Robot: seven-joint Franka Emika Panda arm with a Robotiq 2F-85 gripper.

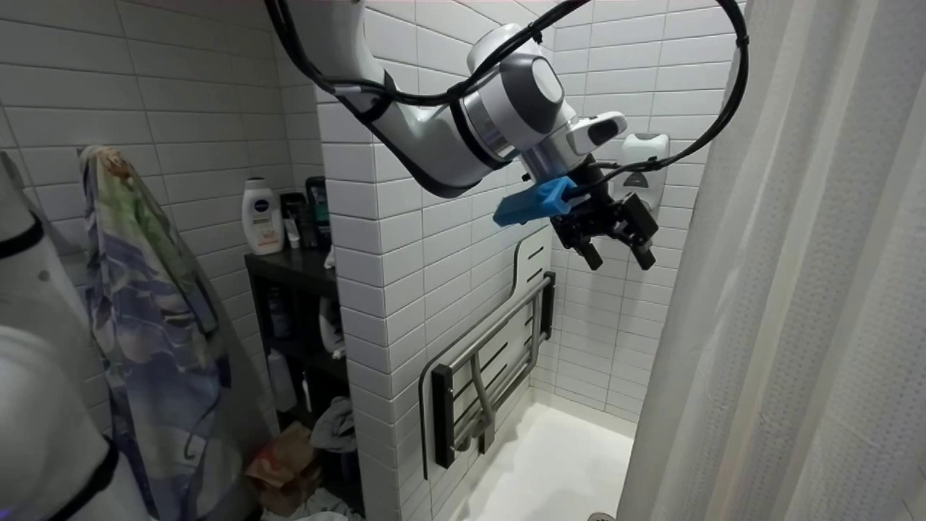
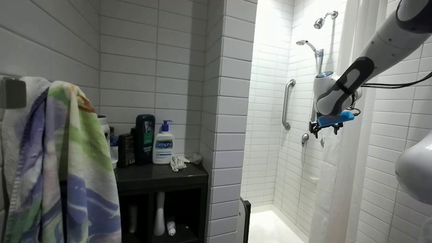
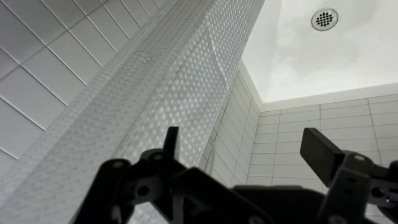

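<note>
- Your gripper (image 1: pixel 617 258) is spread wide, holding nothing, angled down above the white shower floor (image 1: pixel 550 449).
- Nearest thing to you: shower curtain (image 1: pixel 781 289), right of the gripper in an exterior view; in the wrist view it runs behind the gripper's left side, and you can't tell whether they touch.
- Drain (image 3: pixel 324 19) sits in the floor, right side of your wrist view.
- Folded seat (image 1: pixel 498 354) on the tiled wall (image 1: pixel 448 246), left of and below your gripper.
- Dispenser (image 1: pixel 642 147) on the far wall (image 1: pixel 586 347), beyond your gripper.
- Farther left: black shelf (image 2: pixel 162 179) with Cetaphil bottle (image 2: pixel 164 148) and dark green bottle (image 2: pixel 145 138) on top; patterned towel (image 2: pixel 84 152) hangs left of it.
</note>
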